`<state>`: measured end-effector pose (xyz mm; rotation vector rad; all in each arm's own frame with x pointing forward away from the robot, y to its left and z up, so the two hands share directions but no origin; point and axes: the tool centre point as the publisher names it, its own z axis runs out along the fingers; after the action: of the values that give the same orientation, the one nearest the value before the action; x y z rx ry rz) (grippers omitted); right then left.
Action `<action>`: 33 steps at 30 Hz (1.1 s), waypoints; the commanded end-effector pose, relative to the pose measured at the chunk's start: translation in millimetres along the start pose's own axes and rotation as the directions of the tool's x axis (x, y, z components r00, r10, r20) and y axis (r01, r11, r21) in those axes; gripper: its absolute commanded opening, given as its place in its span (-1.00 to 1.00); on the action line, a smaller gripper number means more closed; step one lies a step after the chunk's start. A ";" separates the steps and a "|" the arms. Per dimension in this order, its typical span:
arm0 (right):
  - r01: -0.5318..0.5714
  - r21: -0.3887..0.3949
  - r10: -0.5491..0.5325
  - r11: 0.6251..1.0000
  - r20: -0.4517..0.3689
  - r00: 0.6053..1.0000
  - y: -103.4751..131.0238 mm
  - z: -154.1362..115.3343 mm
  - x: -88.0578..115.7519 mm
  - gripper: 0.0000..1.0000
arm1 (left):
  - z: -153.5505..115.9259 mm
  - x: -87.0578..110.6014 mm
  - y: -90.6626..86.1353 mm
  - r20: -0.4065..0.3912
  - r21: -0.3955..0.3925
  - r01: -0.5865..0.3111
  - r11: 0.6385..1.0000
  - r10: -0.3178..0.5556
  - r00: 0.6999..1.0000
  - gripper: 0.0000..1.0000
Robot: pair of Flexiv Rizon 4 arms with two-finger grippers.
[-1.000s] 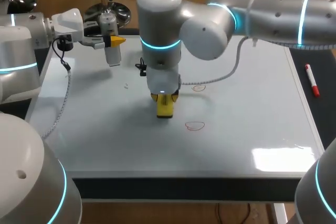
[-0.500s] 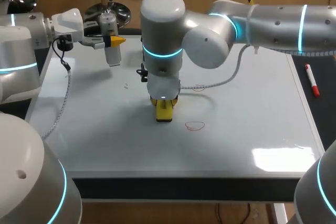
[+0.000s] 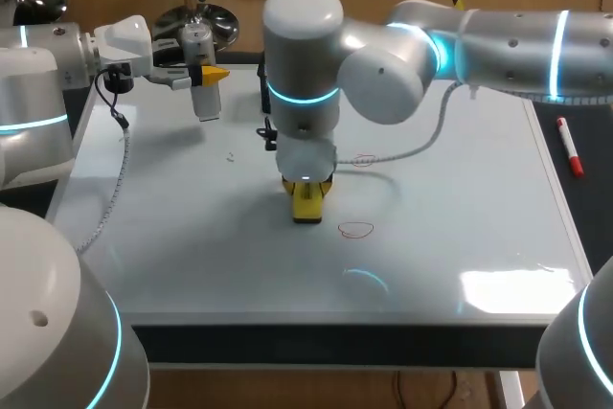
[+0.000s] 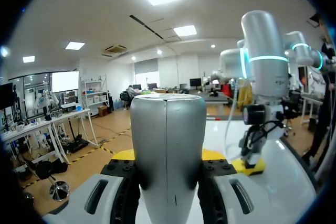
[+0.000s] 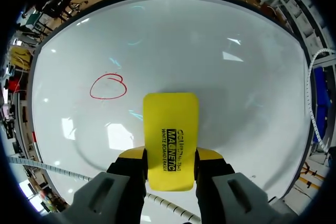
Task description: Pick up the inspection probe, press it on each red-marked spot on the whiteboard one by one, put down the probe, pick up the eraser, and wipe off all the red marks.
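right gripper (image 5: 170, 154) down; clamps eraser (image 5: 171, 127) | left gripper (image 3: 207, 75) level; grips probe (image 4: 168, 145)

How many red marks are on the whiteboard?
2. One red mark lies just right of the eraser. A second mark is farther back, towards the far edge. The right arm may hide more.

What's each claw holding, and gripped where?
Right claw: yellow eraser, pinched across its long sides at the wrist end. Left claw: grey probe, clamped on both sides of its body.
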<state>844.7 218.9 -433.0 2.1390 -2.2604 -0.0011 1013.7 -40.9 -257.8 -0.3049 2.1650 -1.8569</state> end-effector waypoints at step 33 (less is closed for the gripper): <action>-0.039 0.010 0.039 0.999 -0.005 0.999 -10.0 -29.7 38.5 -1.00 | -0.1 -0.1 -0.7 0.000 0.001 0.000 1.000 0.000 1.000 -1.00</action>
<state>851.7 188.7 -426.3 2.0831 -2.3003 0.0241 1013.7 -40.9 -257.8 -0.3049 2.1649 -1.8569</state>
